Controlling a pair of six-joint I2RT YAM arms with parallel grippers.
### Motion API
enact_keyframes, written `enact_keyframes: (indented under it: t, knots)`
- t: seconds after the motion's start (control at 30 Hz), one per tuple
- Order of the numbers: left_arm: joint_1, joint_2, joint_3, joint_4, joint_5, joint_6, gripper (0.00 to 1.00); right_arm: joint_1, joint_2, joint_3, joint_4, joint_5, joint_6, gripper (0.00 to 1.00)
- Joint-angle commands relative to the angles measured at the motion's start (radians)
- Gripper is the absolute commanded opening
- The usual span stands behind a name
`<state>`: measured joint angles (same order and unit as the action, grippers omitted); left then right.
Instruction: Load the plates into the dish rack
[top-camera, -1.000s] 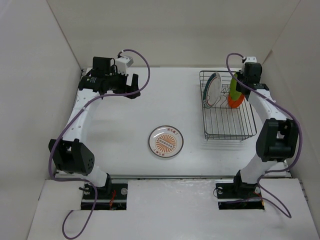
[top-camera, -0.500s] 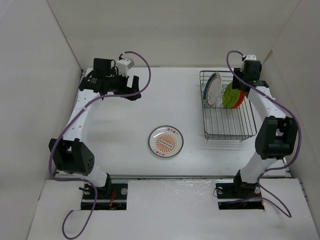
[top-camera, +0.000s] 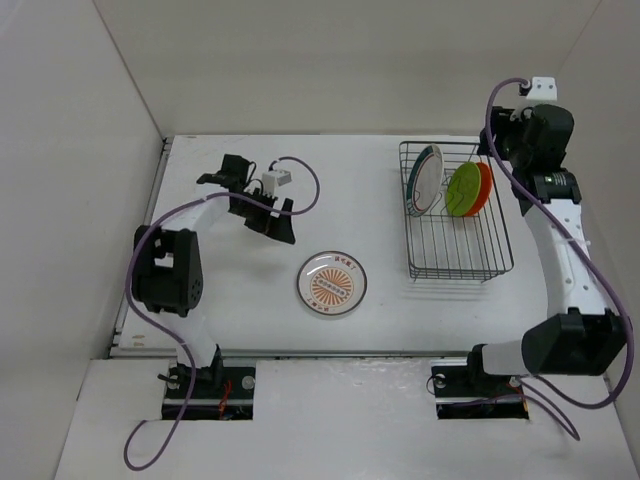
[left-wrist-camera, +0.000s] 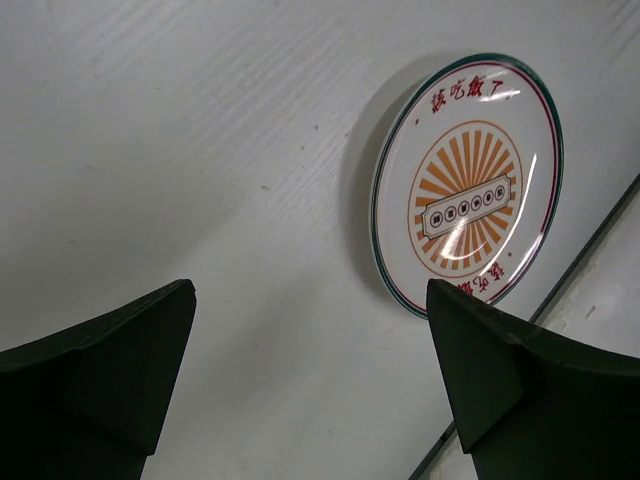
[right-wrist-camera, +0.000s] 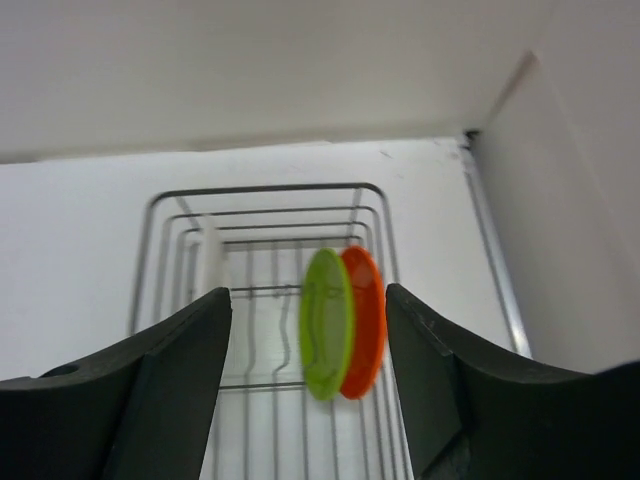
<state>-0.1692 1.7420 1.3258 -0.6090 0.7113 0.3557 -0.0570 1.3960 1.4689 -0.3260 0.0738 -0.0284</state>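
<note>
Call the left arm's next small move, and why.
Probably ease the left gripper toward the sunburst plate and line up on its near rim. Its jaws are open and empty, that plate lies flat on the table, and the other three plates already stand in the dish rack.

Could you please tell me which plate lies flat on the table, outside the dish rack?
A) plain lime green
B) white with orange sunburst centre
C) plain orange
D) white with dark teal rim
B: the white round plate with the orange sunburst centre lies flat on the white table, away from the black wire dish rack.
</note>
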Motion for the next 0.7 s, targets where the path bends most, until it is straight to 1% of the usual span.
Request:
enact_keyframes:
  t: [0.0,0.1,0.2,0.27,0.33,0.43,0.47,0.6,0.67]
  knots:
    - [-0.003,0.077,-0.017,-0.024,0.144,0.083,1.00,0.020,-0.043,-0.064,0.068,-0.265,0.044,0.68]
    - [-0.003,0.148,-0.017,-0.034,0.180,0.092,0.99,0.069,-0.063,-0.093,0.068,-0.287,0.067,0.68]
    - [-0.013,0.207,-0.017,-0.058,0.200,0.112,0.95,0.126,-0.101,-0.134,0.077,-0.276,0.079,0.68]
    - [-0.035,0.220,-0.008,-0.077,0.215,0.123,0.93,0.167,-0.112,-0.153,0.077,-0.266,0.079,0.68]
    - [-0.053,0.244,-0.022,-0.077,0.228,0.123,0.87,0.189,-0.123,-0.188,0.077,-0.240,0.079,0.68]
    - [-0.099,0.255,-0.063,-0.025,0.217,0.095,0.86,0.201,-0.134,-0.249,0.119,-0.250,0.107,0.68]
    - [-0.119,0.266,-0.072,-0.025,0.203,0.095,0.84,0.201,-0.134,-0.260,0.128,-0.293,0.117,0.68]
    - [-0.138,0.297,-0.082,-0.014,0.194,0.072,0.80,0.233,-0.123,-0.279,0.137,-0.305,0.127,0.68]
    - [-0.138,0.320,-0.082,-0.014,0.205,0.072,0.72,0.243,-0.123,-0.289,0.146,-0.293,0.127,0.68]
